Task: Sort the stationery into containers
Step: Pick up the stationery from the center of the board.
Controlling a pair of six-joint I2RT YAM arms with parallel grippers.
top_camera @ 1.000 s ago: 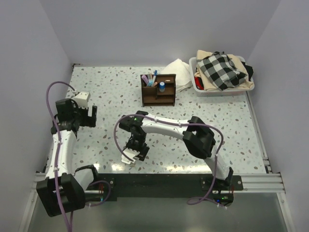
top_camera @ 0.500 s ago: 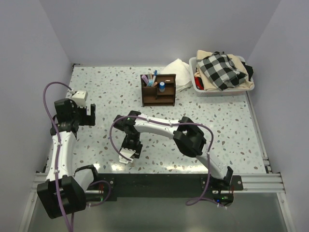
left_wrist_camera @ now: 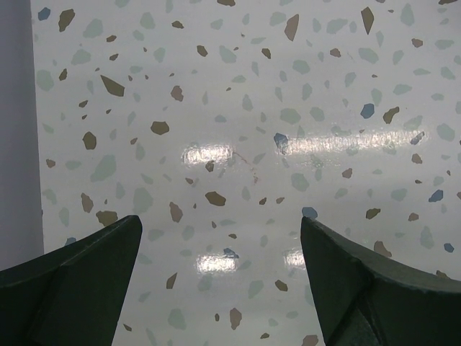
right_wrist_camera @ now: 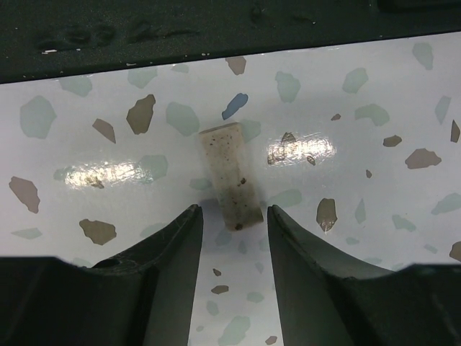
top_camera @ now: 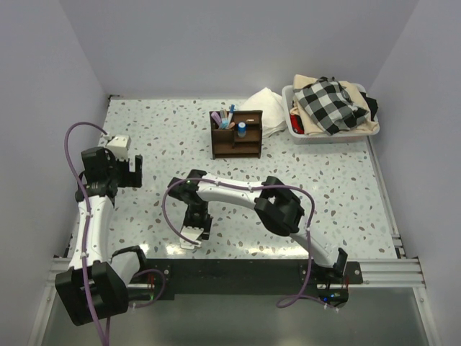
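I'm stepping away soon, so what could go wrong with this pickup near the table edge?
The right hand straddles only one end of the beige piece, so closing may pivot it loose. It lies near the black edge strip; a nudge could push it off the tabletop.

A speckled tabletop [top_camera: 346, 194] carries a white bin [top_camera: 333, 139] at its far right corner, heaped with checked cloth [top_camera: 328, 101] over beige fabric [top_camera: 362, 125]. A crumpled white cloth [top_camera: 265, 108] lies just beside it.
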